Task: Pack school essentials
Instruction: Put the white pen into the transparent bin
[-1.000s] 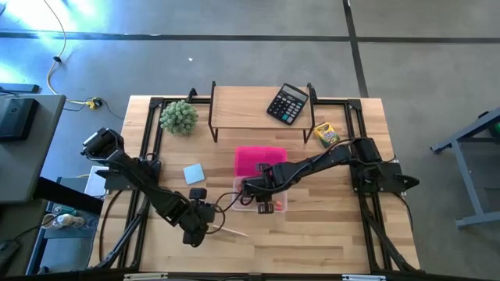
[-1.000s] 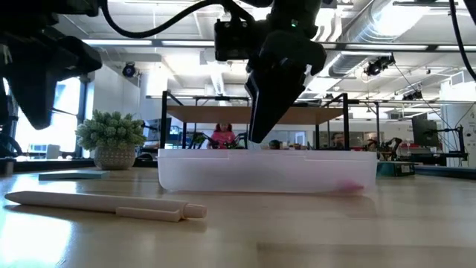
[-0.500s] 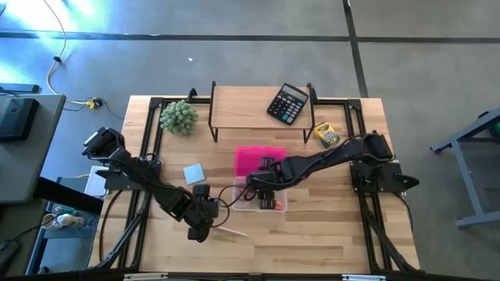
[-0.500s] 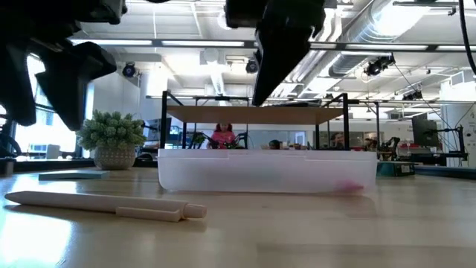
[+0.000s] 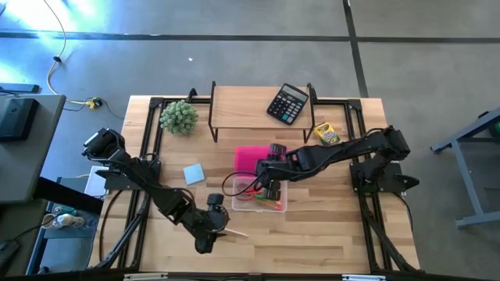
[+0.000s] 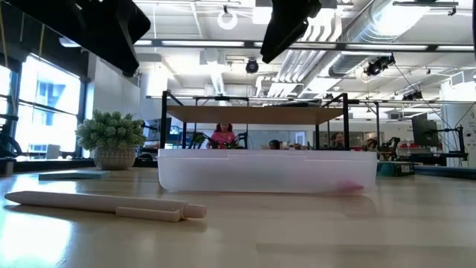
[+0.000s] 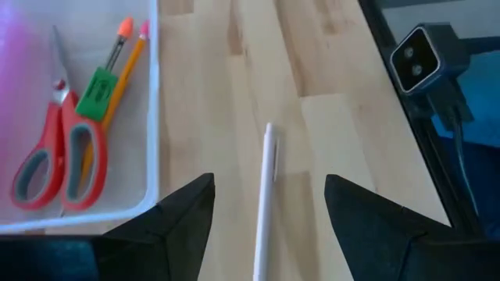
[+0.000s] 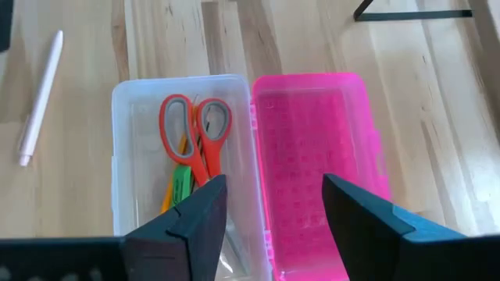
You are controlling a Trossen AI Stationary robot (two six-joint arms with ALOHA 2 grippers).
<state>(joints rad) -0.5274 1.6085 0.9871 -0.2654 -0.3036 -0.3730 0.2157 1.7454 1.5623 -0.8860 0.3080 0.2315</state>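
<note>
A clear box [image 5: 262,197] with its pink lid [image 5: 254,160] folded open holds red-handled scissors [image 8: 195,133], pencils [image 7: 125,55] and a small green piece [image 7: 99,84]. My right gripper [image 8: 273,187] hangs open above the box, over the seam between box and lid, with nothing in it. A white pen [image 7: 266,195] lies flat on the table near the front edge. My left gripper [image 7: 269,187] hovers open above it, one finger on either side, touching nothing. A light-blue notepad [image 5: 194,173] and a crayon box [image 5: 326,134] lie on the table.
A wooden shelf [image 5: 250,105] stands at the back with a black calculator [image 5: 287,103] on it. A fuzzy green plant ball [image 5: 179,117] sits at the back left. Bare wood lies right of the box and along the front edge.
My right gripper has risen straight up out of the clear box and now stands well above it. My left gripper has tipped upward and shifted a little toward the pen. The pen and the box have stayed where they were.
</note>
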